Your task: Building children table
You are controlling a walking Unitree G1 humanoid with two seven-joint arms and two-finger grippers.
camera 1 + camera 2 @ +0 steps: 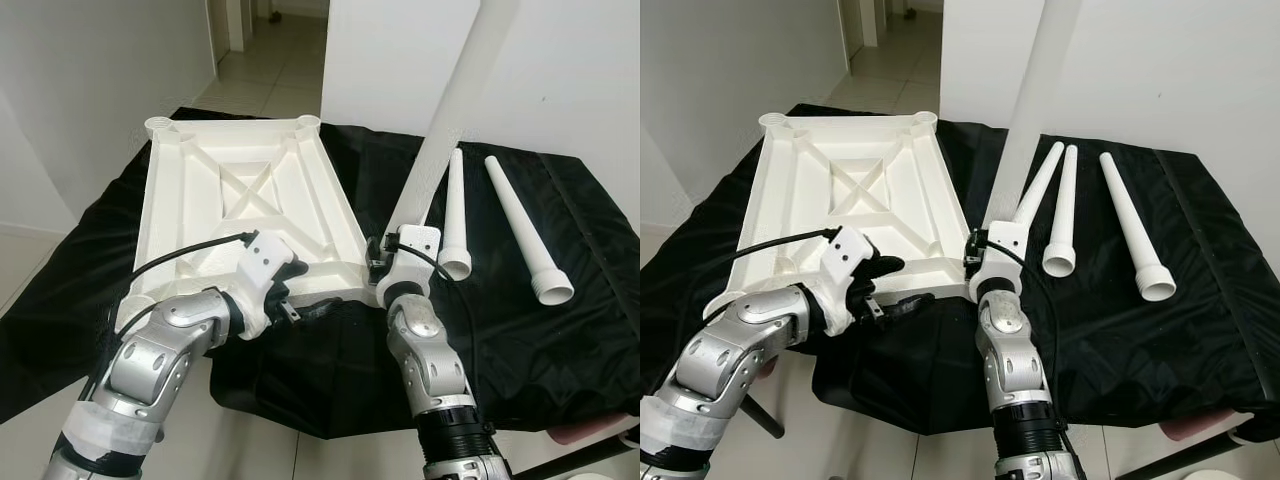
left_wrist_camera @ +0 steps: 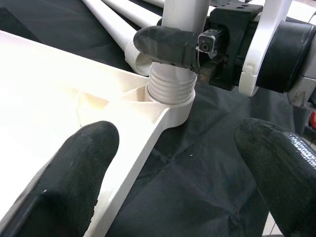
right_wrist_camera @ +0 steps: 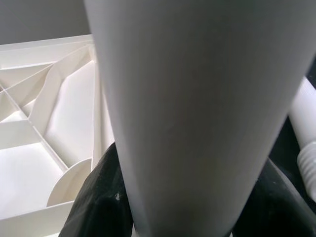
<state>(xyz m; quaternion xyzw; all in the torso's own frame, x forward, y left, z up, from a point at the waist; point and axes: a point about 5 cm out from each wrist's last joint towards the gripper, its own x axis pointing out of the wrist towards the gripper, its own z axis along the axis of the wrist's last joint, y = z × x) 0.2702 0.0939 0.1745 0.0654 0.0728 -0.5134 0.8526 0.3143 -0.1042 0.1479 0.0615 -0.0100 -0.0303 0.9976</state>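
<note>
The white plastic tabletop lay upside down on the black cloth that covered the desk, its ribbed underside facing up with a crossed brace in the middle and a round socket at each corner. At the tabletop's near right corner, a long white table leg stood upright, slightly tilted, with its threaded end seated in the corner socket. The right claw was closed around this leg just above the threads, one black finger wrapped across the front of the shaft; from the right wrist camera the leg's pale shaft ran straight up between the two dark fingers. The left claw sat at the tabletop's near edge, left of that corner, its two black fingers spread apart and gripping nothing, one lying over the white rim and the other over the cloth beside it. To the right of the tabletop, two more white legs lay flat on the cloth, wide threaded ends toward the robot: the nearer spare leg just beside the standing leg, the farther spare leg a little beyond it. In the right eye view a third loose leg lay close beside the tabletop's right edge. Beyond the tabletop's far end, a tiled floor led into a doorway.
</note>
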